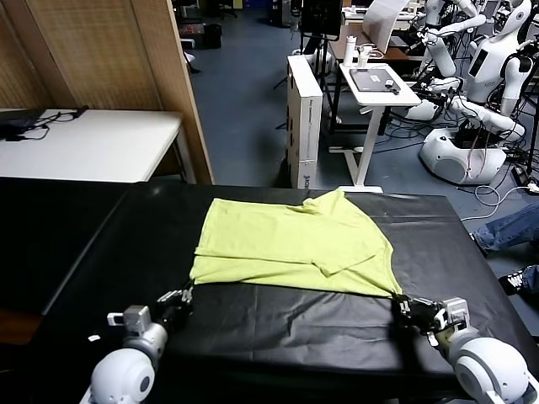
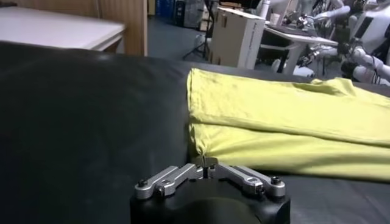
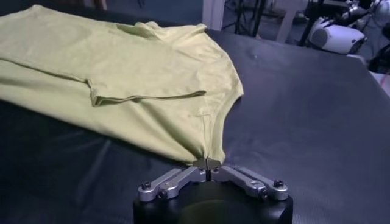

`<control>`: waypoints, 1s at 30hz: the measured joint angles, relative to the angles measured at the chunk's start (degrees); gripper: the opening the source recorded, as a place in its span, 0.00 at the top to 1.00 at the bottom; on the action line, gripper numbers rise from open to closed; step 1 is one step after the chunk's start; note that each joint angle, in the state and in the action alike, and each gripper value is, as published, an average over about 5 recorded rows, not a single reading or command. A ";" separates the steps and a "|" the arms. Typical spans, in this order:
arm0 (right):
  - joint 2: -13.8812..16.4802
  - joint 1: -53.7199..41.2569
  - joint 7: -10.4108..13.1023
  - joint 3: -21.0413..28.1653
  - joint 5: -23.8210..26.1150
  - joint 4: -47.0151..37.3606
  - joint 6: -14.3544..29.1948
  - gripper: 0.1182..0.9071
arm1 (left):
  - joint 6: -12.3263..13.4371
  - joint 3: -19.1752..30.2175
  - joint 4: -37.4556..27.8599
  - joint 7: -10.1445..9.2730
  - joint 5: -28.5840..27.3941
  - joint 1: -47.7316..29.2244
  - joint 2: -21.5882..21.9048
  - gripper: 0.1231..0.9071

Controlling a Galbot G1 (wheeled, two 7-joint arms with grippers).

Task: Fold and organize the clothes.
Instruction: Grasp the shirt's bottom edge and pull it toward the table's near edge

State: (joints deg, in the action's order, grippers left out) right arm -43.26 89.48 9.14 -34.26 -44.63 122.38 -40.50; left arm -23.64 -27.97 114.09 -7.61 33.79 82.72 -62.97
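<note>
Black table (image 1: 278,328) carries the T-shirt (image 1: 290,244). My left gripper (image 1: 187,290) pinches its near corner; my right gripper (image 1: 399,300) is clenched on the other near corner.

- The T-shirt (image 1: 290,244) lies flat on the table (image 1: 278,337), toward its far middle, one sleeve folded over on top of the body.
- The left gripper (image 1: 184,296) sits at the shirt's near left corner, pinching it.
- The right gripper (image 1: 402,301) sits at the near right corner, pinching that one.
- Behind the table, a box (image 1: 304,118) stands on the floor, a small stand (image 1: 379,84) to its right.
</note>
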 joint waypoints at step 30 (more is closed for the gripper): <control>2.87 4.56 2.80 1.96 -2.43 8.14 -1.70 0.63 | -2.49 -12.75 11.42 -0.56 -1.65 20.57 5.83 0.97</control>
State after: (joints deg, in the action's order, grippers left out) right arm -40.38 94.03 11.94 -32.30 -47.07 130.52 -42.19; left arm -26.13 -40.73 125.51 -8.16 32.14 103.29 -57.14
